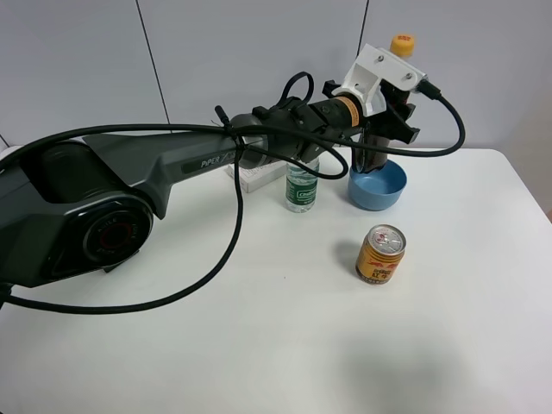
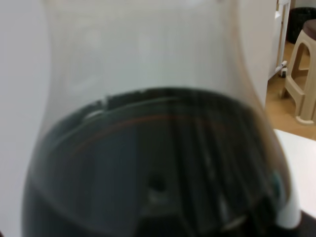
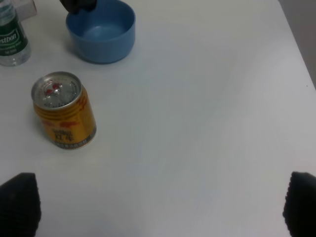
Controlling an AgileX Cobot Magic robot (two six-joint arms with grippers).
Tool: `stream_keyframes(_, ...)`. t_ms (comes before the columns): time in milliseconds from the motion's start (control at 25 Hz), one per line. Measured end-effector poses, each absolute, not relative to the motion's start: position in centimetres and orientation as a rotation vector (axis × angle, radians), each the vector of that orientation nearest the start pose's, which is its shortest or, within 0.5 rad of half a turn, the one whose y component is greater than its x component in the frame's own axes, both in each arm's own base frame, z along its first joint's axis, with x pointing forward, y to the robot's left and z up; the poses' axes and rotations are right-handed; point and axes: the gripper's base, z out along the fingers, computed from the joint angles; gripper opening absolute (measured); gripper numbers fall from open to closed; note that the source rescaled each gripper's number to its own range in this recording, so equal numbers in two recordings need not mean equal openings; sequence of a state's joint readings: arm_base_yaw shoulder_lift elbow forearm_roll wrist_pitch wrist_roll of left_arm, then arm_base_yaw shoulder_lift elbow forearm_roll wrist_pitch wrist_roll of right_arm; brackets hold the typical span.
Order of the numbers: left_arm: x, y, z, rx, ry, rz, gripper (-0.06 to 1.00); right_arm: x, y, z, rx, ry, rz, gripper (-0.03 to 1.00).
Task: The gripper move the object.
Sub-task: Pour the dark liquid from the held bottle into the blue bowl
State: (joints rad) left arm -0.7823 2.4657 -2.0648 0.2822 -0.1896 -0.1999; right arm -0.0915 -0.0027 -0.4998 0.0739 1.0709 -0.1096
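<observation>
The cola bottle (image 1: 402,43) is held in the air over the blue bowl; its yellow-orange cap shows above the white bracket. Its dark lower part (image 1: 369,160) shows at the far rim of the blue bowl (image 1: 379,197). My left gripper (image 1: 394,110) reaches across from the left, its black jaws closed around the bottle's upper body. The left wrist view is filled by the bottle (image 2: 158,168) with dark liquid. My right gripper (image 3: 158,207) is open and empty above the bare table, its fingertips (image 3: 17,202) wide apart.
A gold drink can (image 1: 380,254) stands in front of the bowl and shows in the right wrist view (image 3: 63,111). A small green-labelled water bottle (image 1: 302,185) stands left of the bowl, with a white box (image 1: 254,179) behind it. The arm's cable loops over the table's left half.
</observation>
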Motion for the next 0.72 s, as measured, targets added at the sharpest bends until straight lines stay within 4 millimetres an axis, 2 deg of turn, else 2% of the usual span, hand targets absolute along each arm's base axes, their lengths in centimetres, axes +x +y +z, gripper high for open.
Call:
stream_keyframes(400,40.6,-41.3,19.7,0.773,1.594,-0.553,0.01,-0.5,0.6,27.7,-0.023,2.05,-0.037,1.0)
stream_keyframes(720,39.4,-42.6,19.9,0.805,1.541,-0.582,0.01,-0.5,0.6,27.7,-0.023,2.05,-0.037,1.0)
